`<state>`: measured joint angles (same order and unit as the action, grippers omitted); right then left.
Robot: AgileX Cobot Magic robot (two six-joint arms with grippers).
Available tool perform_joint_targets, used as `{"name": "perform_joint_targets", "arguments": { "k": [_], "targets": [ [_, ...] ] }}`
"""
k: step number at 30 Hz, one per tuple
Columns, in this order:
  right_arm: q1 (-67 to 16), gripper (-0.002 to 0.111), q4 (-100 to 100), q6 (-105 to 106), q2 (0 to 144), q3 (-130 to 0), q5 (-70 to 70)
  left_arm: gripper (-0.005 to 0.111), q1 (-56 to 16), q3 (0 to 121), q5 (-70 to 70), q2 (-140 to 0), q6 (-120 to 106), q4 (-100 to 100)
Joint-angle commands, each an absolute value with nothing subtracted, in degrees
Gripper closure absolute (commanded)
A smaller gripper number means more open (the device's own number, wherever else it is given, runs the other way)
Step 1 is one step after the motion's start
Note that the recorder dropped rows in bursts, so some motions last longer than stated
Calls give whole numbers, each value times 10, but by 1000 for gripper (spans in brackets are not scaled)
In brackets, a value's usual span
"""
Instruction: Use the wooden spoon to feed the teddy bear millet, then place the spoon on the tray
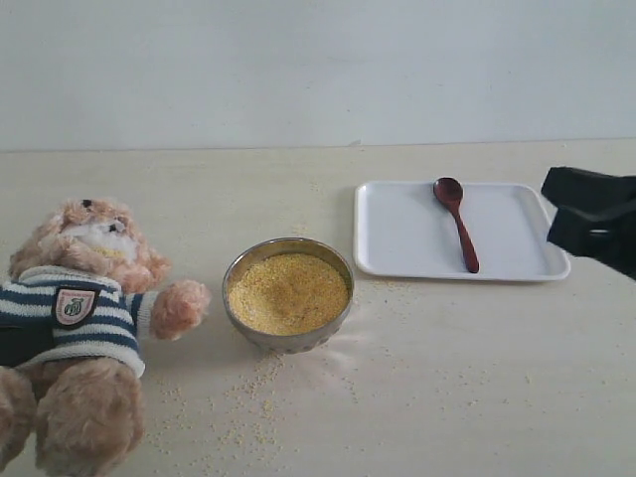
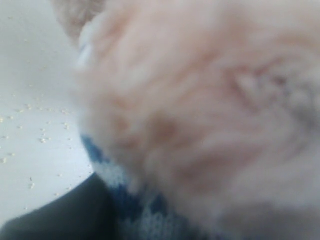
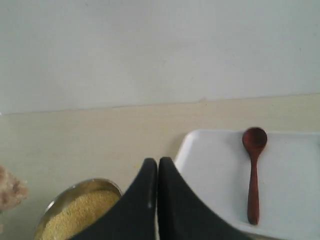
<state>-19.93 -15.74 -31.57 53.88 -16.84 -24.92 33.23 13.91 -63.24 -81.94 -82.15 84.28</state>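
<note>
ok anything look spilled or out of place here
Yes: loose millet grains are scattered on the table around the steel bowl, some near the teddy bear. The wooden spoon lies tidily inside the tray.

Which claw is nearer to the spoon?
Right. The right claw hangs just beside the tray holding the spoon; the left claw is far off, at the bear, beyond the bowl.

The teddy bear (image 1: 84,328), fluffy light brown in a navy-and-white striped shirt with a shield badge, is seen held up by the left claw at the left edge of the bench (image 1: 447,378), toward the near corner. The yellow millet (image 1: 288,293) is heaped in a steel bowl (image 1: 241,270) mid-bench, with loose grains scattered around. The dark wooden spoon (image 1: 458,227) is laid flat inside the white tray (image 1: 397,238) near the right edge, its bowl end toward the far edge.
</note>
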Motion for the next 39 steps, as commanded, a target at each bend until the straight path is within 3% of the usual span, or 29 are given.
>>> {"name": "perform_joint_targets", "arguments": {
  "k": [1,6,10,13,24,32,39],
  "targets": [
    [-200,108,-155,-314,436,-167,-250,102,334,139,-649,-820,-827,851],
    [-200,108,-162,-255,298,-167,-178,102,334,139,-649,-820,-827,851],
    [-199,108,-179,-220,177,-167,117,102,334,139,-649,-820,-827,851],
    [-199,108,-175,-205,124,-167,202,102,334,139,-649,-820,-827,851],
    [-200,108,-133,-204,95,-160,179,102,334,139,-649,-820,-827,851],
    [-199,108,-120,-198,65,-42,43,102,334,139,-649,-820,-827,851],
    [-199,108,10,23,25,0,15,102,334,139,-649,-820,-827,851]
  ]
}}
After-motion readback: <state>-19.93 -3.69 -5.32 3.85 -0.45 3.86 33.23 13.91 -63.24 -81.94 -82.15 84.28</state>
